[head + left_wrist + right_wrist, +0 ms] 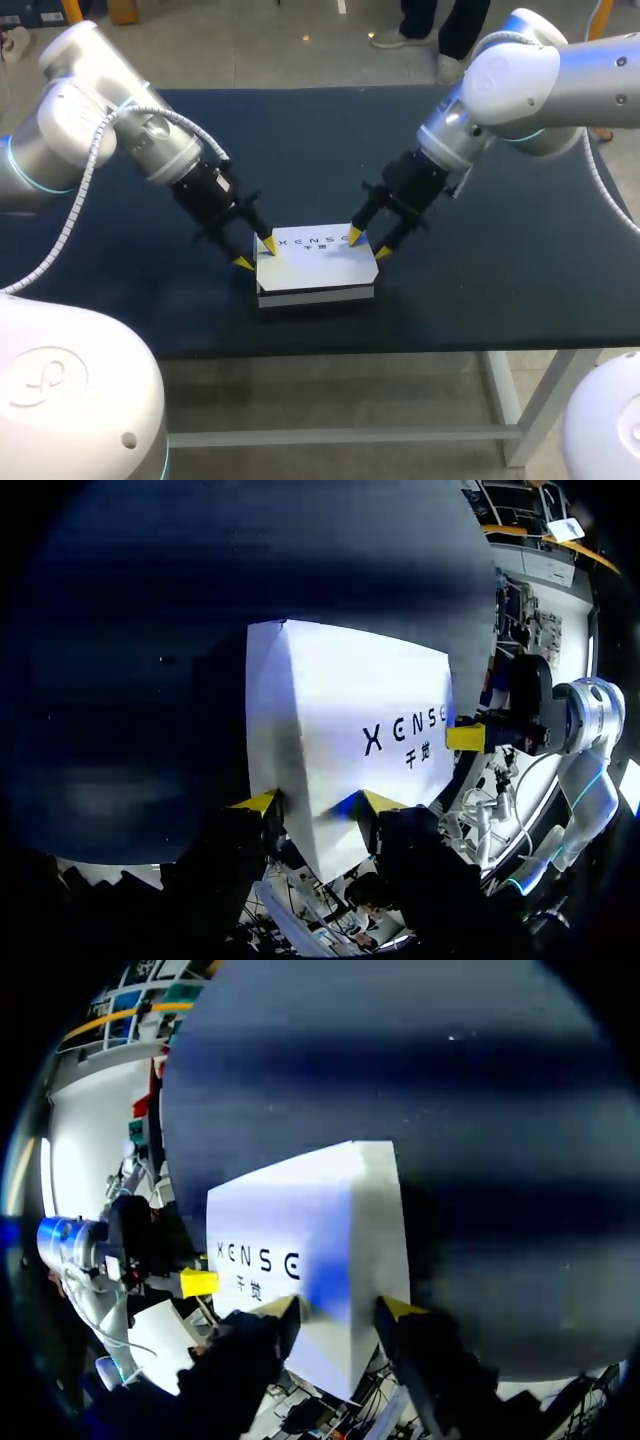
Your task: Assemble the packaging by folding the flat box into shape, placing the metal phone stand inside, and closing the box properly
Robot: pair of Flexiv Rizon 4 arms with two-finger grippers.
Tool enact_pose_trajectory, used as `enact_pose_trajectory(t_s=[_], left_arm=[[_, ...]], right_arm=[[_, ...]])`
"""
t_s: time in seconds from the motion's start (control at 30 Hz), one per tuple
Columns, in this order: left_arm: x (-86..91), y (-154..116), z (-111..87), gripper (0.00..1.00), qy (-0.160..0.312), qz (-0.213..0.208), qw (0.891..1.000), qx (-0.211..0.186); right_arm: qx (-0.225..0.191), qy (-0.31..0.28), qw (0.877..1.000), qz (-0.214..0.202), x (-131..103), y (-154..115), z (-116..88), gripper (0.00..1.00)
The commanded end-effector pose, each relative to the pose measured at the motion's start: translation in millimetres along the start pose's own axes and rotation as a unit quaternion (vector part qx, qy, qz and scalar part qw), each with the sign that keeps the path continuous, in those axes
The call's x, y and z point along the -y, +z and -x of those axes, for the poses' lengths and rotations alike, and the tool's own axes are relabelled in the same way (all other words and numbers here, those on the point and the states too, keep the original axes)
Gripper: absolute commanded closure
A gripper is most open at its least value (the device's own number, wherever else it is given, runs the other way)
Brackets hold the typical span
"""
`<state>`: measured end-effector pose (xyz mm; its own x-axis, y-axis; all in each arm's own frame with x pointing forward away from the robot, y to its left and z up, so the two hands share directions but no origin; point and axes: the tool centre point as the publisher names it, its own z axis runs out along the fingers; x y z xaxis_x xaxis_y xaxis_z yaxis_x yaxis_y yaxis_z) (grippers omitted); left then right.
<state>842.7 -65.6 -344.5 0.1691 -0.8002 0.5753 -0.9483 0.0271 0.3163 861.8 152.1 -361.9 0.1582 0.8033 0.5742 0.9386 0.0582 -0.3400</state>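
Observation:
The white box (318, 262) lies in shape on the dark table, lid side up with dark print on top; a dark band runs along its front wall. No metal phone stand shows in any view. My left gripper (257, 253) is at the box's left end, part shut, one yellow tip on the lid and the other beside the end wall. In the left wrist view the box (370, 700) has its end edge between that gripper's (316, 802) fingers. My right gripper (368, 244) straddles the right end the same way, part shut. The right wrist view shows the box (300, 1230) ahead of this gripper (342, 1307).
The dark blue table (300, 150) carries nothing else in view. Its front edge (330, 350) runs close below the box. Both arms slant in over the table from the sides, meeting at the box.

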Motion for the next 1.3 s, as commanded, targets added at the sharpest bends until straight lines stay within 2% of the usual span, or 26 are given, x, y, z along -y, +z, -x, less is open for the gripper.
enact_pose_trajectory(t_s=[0.03,0.37,0.57,1.3], left_arm=[[1.6,1.1,-3.7,0.48,-0.001,0.002,1.000,0.004],[1.7,-0.7,-6.3,0.45,-0.007,0.006,1.000,0.009],[3.2,-2.4,-7.9,0.49,-0.010,0.016,1.000,0.006],[7.0,-8.4,-12.6,0.46,-0.030,0.042,0.999,0.010]], right_arm=[[0.002,0.000,1.000,-0.004,0.0,-1.0,-4.3,0.46],[0.009,0.001,1.000,-0.009,1.2,-5.0,-7.5,0.45],[0.010,0.001,1.000,-0.018,-0.6,-5.5,-8.8,0.48],[0.023,0.008,0.999,-0.042,-4.3,-10.5,-17.3,0.50]])
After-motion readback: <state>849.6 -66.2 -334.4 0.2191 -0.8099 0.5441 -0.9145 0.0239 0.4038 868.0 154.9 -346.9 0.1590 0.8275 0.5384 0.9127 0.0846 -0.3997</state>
